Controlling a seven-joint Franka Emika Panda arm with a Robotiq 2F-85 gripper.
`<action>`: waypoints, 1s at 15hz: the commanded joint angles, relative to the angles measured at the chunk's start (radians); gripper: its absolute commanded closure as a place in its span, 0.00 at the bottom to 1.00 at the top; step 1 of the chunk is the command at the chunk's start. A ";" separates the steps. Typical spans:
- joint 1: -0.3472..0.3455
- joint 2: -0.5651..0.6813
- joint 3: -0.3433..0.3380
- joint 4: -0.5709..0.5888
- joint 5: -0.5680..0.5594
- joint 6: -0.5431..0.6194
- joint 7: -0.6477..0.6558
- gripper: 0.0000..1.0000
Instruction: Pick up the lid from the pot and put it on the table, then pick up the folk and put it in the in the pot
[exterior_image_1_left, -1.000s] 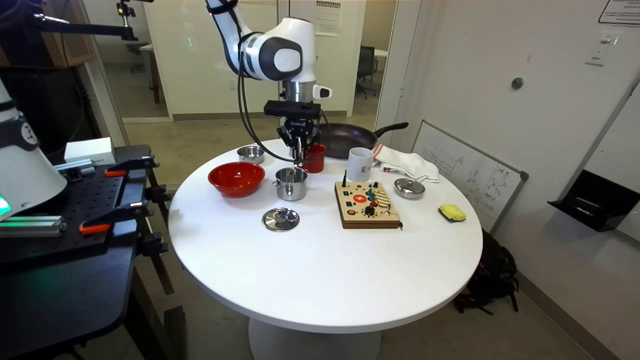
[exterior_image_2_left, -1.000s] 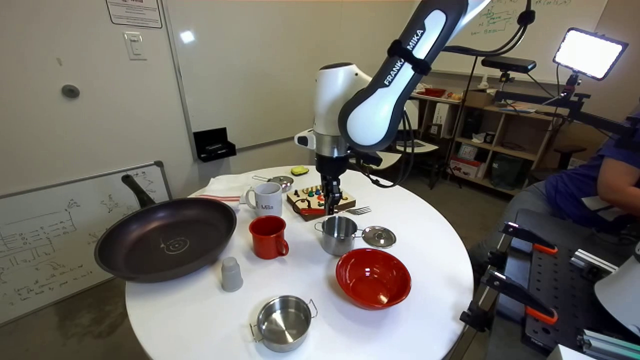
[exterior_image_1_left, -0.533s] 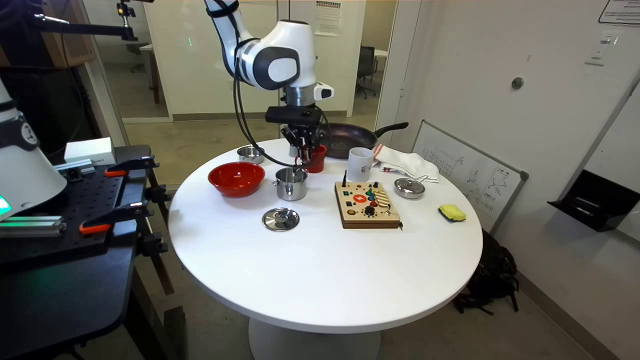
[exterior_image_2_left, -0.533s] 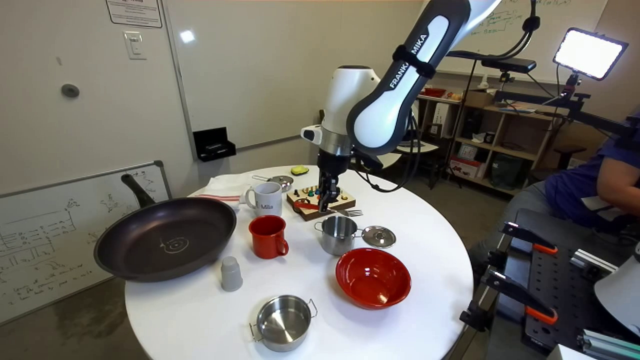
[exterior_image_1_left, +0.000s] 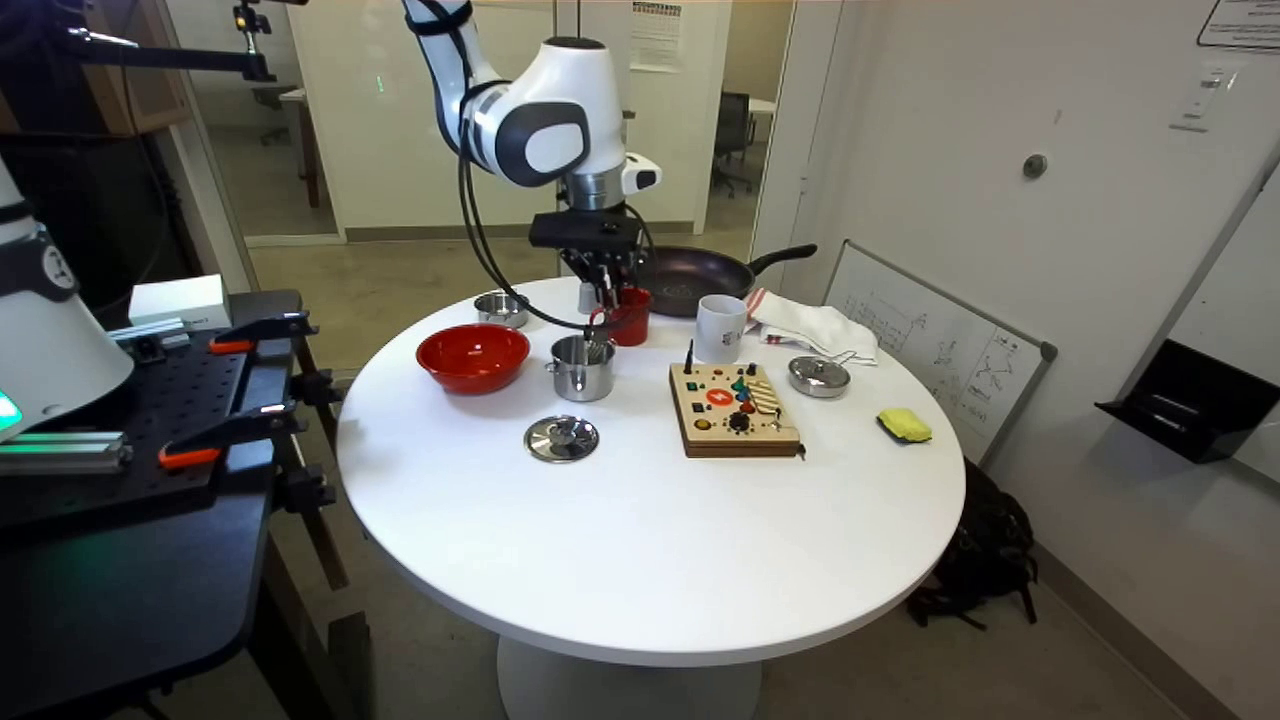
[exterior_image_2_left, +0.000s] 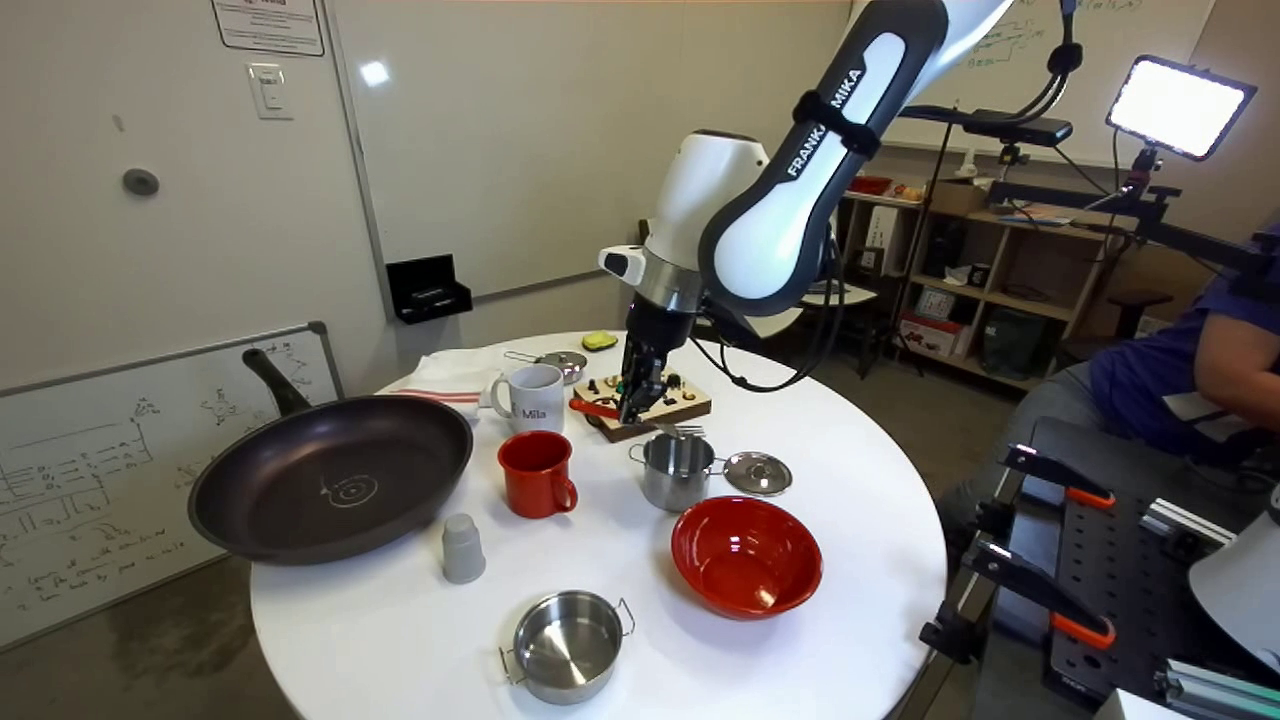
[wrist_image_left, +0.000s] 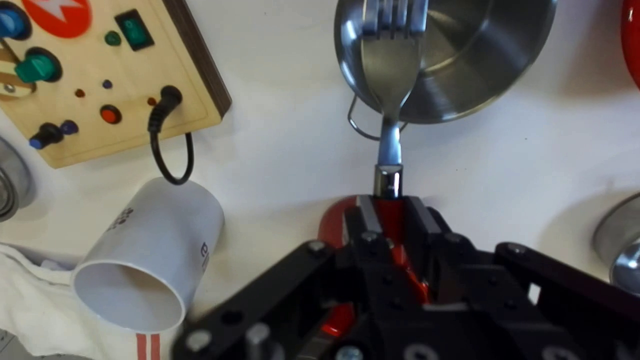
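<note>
The fork has silvery tines and a red handle. My gripper is shut on its red handle; in an exterior view the gripper holds the fork in the air with the tines tilted a little down. In the wrist view the tines overlap the opening of the steel pot. The pot stands upright and uncovered on the white table. The silvery lid lies flat on the table beside the pot; it also shows in an exterior view.
A red bowl and a red mug stand close to the pot. A wooden button board, a white mug, a black frying pan, a shallow steel bowl and a grey shaker are also on the table.
The gripper has tilted and moved slightly, carrying the fork. In an exterior view the tines have shifted leftward, from beyond the pot to over its rim area. Pot and lid have not moved.
</note>
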 joint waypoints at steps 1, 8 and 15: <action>-0.048 0.006 0.052 -0.022 0.020 0.045 -0.045 0.93; -0.256 0.052 0.180 -0.043 0.051 0.103 -0.070 0.93; -0.417 0.087 0.305 -0.063 0.029 0.106 -0.127 0.93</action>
